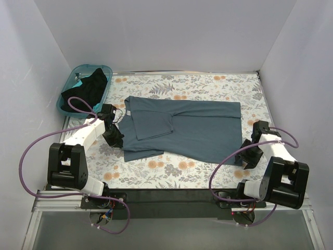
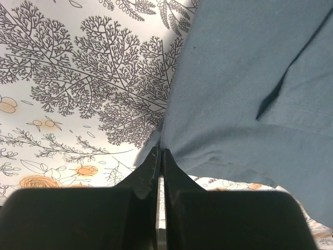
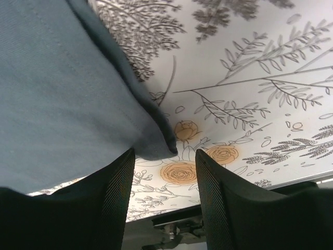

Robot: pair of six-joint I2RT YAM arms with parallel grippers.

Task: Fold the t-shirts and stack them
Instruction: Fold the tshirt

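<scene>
The blue-grey tee (image 1: 192, 127) lies across the middle of the flowered table (image 1: 208, 83). One side is already turned in over the body, so the fold looks part done. At the left of the overhead view the left gripper (image 1: 113, 138) sits at the shirt's near-left edge. Its own camera shows the two fingers pressed together with the hem drawn to a point right at their tips (image 2: 158, 153), so I take it to be pinching the cloth, ready to lift that edge over. At the lower right the right gripper (image 1: 248, 155) is down at the shirt's near-right corner. Its fingers are spread apart, the corner lies between them (image 3: 165, 153), and nothing is caught yet. It seems lined up to close on that corner so both ends can rise together. The black tee (image 1: 88, 86) waits heaped in the teal basket (image 1: 106, 70) at the upper left.
</scene>
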